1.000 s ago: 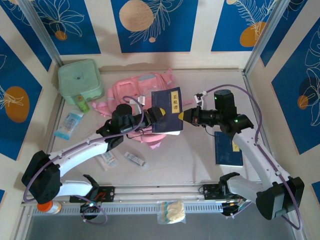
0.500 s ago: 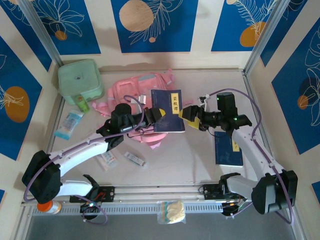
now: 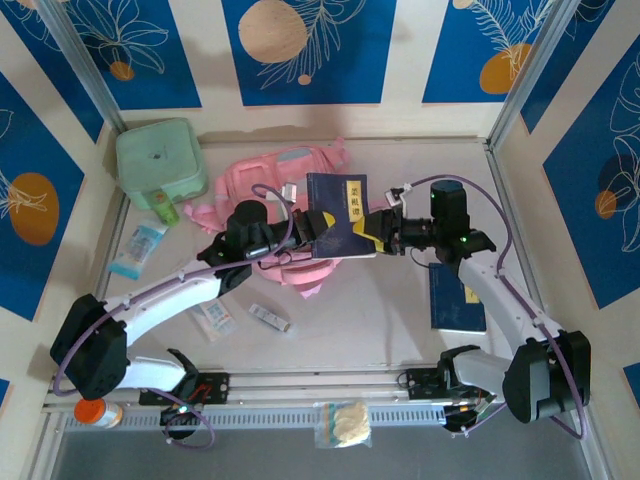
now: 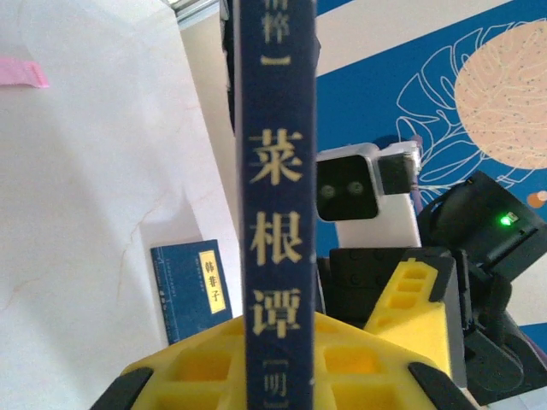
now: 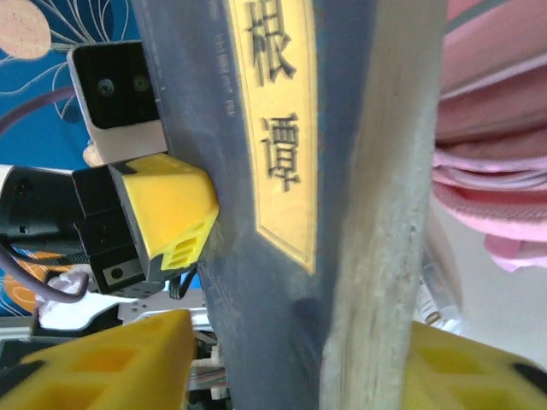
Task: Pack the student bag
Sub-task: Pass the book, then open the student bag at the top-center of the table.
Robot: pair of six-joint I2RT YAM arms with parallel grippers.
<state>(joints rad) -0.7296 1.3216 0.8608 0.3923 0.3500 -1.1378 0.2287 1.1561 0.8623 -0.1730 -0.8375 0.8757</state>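
Student bag (image 3: 285, 165), 12 o'clock: pink with grey patches. Central book (image 3: 338, 210): dark navy cover, yellow title strip with dark characters, and gold characters on the spine. Second book (image 3: 455, 298), 4 o'clock: the same navy with a yellow strip. Soft case (image 3: 158, 158), 10 o'clock: mint green. Left gripper (image 3: 305, 228) and right gripper (image 3: 378, 225): yellow fingers, black-and-white arms, purple cables. Walls (image 3: 308, 45): cream, with blue panels bearing white leaf outlines and orange discs.
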